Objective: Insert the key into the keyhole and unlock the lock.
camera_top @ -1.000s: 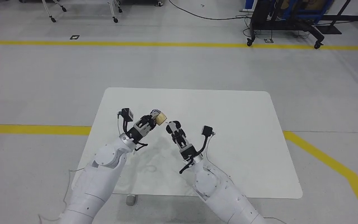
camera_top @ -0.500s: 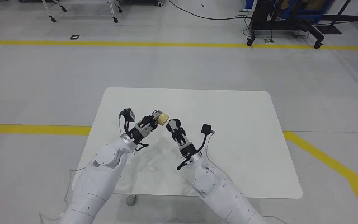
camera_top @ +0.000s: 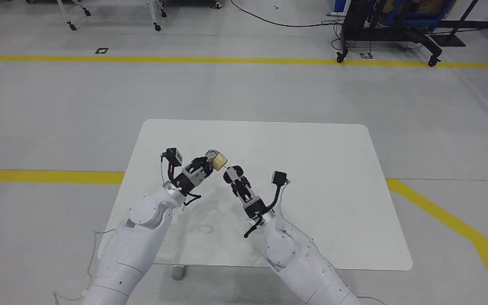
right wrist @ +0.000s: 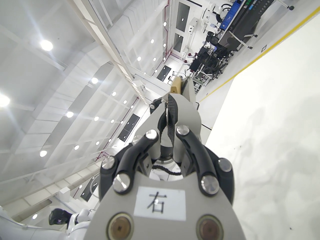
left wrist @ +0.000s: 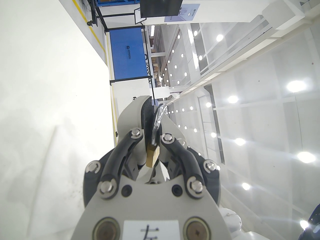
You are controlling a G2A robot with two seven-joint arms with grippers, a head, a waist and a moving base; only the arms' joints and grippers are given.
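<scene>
My left gripper (camera_top: 210, 162) is raised over the white table (camera_top: 328, 152) and is shut on a brass padlock (camera_top: 219, 160). In the left wrist view the lock's brass body (left wrist: 152, 155) sits between the fingers (left wrist: 146, 111), with its shiny shackle (left wrist: 160, 112) near their tips. My right gripper (camera_top: 231, 174) is just right of the lock, almost touching it, shut on a small metal key (right wrist: 166, 113) that is mostly hidden by the pads. Beyond the right gripper (right wrist: 172, 98) the padlock (right wrist: 176, 85) stands close in front of the fingertips.
Both arms come in from the table's near edge and meet over its left-centre. A yellow floor line (camera_top: 61, 176) runs past the table's sides. Racks and carts (camera_top: 389, 30) stand far off on the floor.
My right gripper has shifted left and slightly toward the padlock, closing the gap. The left gripper with the padlock has hardly moved.
</scene>
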